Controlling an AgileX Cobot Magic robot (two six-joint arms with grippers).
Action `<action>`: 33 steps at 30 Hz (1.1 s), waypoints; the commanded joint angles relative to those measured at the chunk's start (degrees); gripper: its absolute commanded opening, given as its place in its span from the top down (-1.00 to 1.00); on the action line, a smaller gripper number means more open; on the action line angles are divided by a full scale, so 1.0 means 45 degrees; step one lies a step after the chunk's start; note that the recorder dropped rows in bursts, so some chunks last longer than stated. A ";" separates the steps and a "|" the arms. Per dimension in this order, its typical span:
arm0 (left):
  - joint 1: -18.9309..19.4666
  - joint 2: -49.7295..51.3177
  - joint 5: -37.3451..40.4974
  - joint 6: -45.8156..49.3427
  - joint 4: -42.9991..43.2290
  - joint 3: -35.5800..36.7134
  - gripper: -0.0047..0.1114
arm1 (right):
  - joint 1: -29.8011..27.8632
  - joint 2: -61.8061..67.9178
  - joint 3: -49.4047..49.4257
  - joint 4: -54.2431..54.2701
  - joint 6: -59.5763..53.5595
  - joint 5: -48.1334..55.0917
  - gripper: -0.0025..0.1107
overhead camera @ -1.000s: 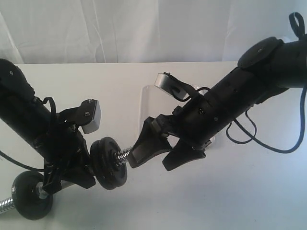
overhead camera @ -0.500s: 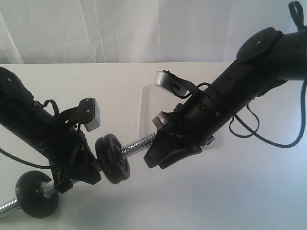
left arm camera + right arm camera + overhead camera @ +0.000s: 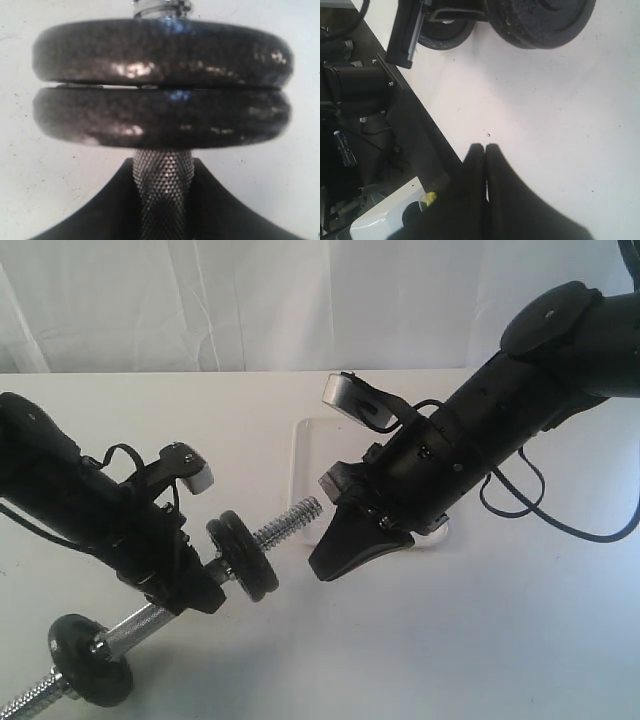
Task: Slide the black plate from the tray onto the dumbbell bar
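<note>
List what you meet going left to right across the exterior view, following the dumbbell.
lone black disc → left gripper → pair of black discs → dumbbell bar, its bare threaded end → right gripper, closed on nothing

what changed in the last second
The right gripper pulled back off the threaded end of the dumbbell bar and its jaws shut on nothing. The left gripper tilted the bar steeper. Unchanged: left jaws clamp the knurled middle, both black plates sit stacked on the bar.
</note>
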 commanded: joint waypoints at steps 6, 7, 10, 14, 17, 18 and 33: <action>-0.0016 -0.0539 0.0404 -0.2245 -0.1551 -0.0299 0.92 | -0.0026 -0.0184 -0.0106 -0.0087 0.0025 0.0073 0.96; -0.0016 -0.0539 0.0404 -0.2602 -0.1395 -0.0299 0.92 | -0.0026 -0.0184 -0.0106 -0.0087 0.0025 0.0073 0.96; -0.0016 -0.0539 0.0149 -0.4311 -0.0799 -0.0299 0.92 | -0.0026 -0.0184 -0.0106 -0.0087 0.0025 0.0073 0.96; -0.0016 -0.0539 -0.0127 -0.5660 -0.0303 -0.0299 0.92 | -0.0026 -0.0184 -0.0106 -0.0065 0.0025 0.0073 0.96; -0.0016 -0.0512 -0.0397 -0.6142 -0.0303 -0.0299 0.92 | -0.0026 -0.0184 -0.0106 -0.0042 0.0025 0.0073 0.96; -0.0016 -0.0430 -0.0397 -0.6172 -0.0303 -0.0299 0.92 | -0.0026 -0.0184 -0.0106 -0.0042 0.0025 0.0073 0.96; -0.0016 0.0931 -0.0297 -0.6697 -0.0279 -0.0299 0.92 | -0.0026 -0.0184 -0.0106 0.0005 0.0025 0.0073 0.96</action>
